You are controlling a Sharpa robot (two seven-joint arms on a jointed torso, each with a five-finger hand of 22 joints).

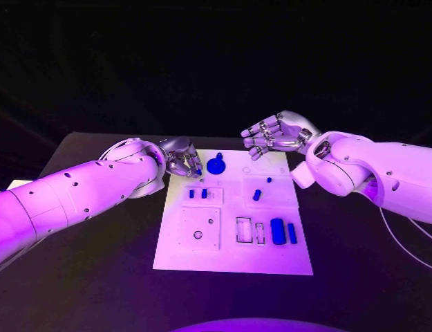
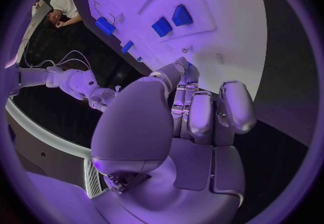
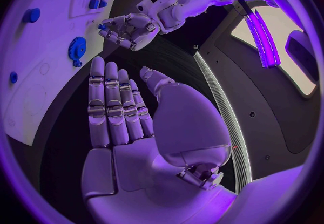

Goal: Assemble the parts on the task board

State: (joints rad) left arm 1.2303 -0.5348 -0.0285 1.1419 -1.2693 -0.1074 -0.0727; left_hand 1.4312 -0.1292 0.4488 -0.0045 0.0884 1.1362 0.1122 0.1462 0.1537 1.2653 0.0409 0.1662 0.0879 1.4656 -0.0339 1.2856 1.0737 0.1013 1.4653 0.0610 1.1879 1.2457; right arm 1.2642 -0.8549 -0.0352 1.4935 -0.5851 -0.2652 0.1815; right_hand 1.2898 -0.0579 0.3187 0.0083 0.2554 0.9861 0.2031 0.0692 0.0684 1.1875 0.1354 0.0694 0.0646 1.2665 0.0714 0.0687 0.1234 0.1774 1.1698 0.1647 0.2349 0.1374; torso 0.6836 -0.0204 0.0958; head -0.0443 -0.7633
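Currently the left hand (image 1: 179,158) hovers at the task board's (image 1: 276,259) far left corner, fingers curled in, seemingly pinching a small blue part (image 3: 101,26); I judge it should descend slowly, aligned over its socket. Beside it stands the blue gear (image 1: 216,165), while the right hand (image 1: 274,135) hangs empty, fingers apart, beyond the far right corner.

Smooth white arms with small dark screw holes end in jointed silver fingers (image 1: 260,138).
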